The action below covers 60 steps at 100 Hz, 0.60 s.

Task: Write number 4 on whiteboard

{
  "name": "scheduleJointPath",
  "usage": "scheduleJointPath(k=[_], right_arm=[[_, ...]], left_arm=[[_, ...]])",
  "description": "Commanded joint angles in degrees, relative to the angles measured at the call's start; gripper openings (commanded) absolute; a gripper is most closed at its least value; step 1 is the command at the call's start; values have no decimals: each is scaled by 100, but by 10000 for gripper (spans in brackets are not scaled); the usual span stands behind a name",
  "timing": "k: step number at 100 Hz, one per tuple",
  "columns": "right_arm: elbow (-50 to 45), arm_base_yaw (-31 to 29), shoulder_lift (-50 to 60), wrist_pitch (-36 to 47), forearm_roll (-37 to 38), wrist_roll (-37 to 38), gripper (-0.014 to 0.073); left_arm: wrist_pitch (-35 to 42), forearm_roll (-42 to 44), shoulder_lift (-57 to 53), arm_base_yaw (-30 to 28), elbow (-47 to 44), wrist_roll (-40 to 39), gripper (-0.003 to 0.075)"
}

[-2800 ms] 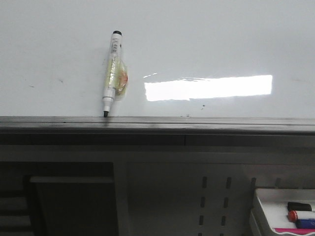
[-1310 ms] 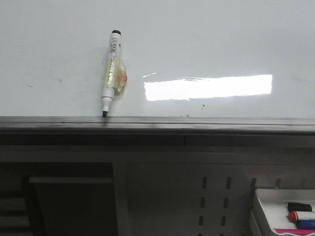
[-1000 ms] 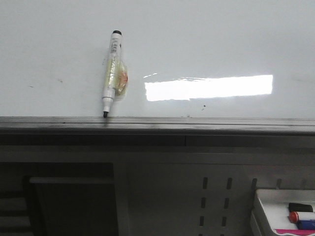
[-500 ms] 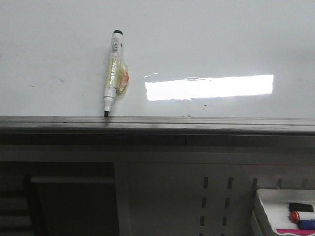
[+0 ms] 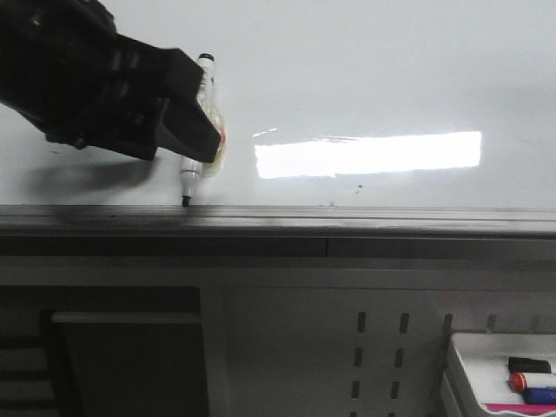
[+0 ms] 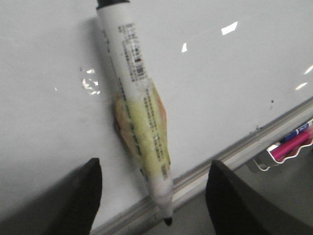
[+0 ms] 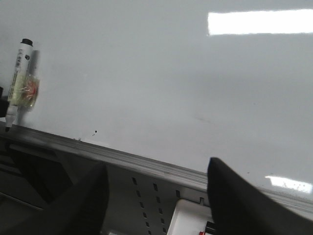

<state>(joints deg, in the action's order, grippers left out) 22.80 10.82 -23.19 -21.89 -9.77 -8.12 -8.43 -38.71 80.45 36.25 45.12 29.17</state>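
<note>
The whiteboard (image 5: 391,87) fills the upper front view, glossy white, and no number 4 shows on it. A white marker (image 5: 186,179) wrapped in yellowish tape leans on the board, tip down on the grey rail (image 5: 347,221). My left arm (image 5: 104,87) reaches in from the left and covers the marker's middle. In the left wrist view my left gripper (image 6: 154,164) is open, its fingers (image 6: 83,196) standing either side of the marker (image 6: 134,88) without touching it. My right gripper (image 7: 156,164) is open and holds nothing, low before the whiteboard (image 7: 146,73), far from the marker (image 7: 22,81).
A white tray (image 5: 460,365) with red, blue and black markers hangs below the rail at the lower right. A perforated grey panel (image 5: 382,347) sits under the board. A bright light reflection (image 5: 369,155) lies across the board.
My left arm has come into the front view from the left and now overlaps the marker. The marker stays leaning in the same place.
</note>
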Motion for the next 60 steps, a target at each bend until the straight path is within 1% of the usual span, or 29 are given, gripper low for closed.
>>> scheduleJointPath(k=[1,7,12,17,24,31,36,38,41,50,53,60], right_arm=[[208,12,-82,461,-44,-59,397],[208,12,-82,461,-47,-59,397],[208,12,-82,461,-57,-59,397],[208,12,-82,472,-57,-59,397],[208,12,-82,462,-57,-59,397],[208,12,-82,462,-103,-59,397],[208,12,-82,462,-145,-59,397],[208,12,-82,462,-144,-59,397],[211,12,-82,462,-157,-59,397],[355,14,-82,170,-157,-59,397],[434,43,-95,35,-157,-93,396],[658,189,-129,-313,-318,-650,396]], left_arm=[[374,-102,126,28,265,3,417],[388,-102,272,28,311,3,412],[489,-102,373,28,311,3,388],[579,-102,449,28,311,3,351],[643,-102,515,28,311,3,278],[632,-102,527,28,311,3,172],[581,-102,527,28,311,3,66],[563,-102,527,28,311,3,39],[542,-62,514,28,311,3,-23],[401,124,409,52,311,11,-20],[314,306,350,76,311,11,-20],[46,917,152,167,311,16,-20]])
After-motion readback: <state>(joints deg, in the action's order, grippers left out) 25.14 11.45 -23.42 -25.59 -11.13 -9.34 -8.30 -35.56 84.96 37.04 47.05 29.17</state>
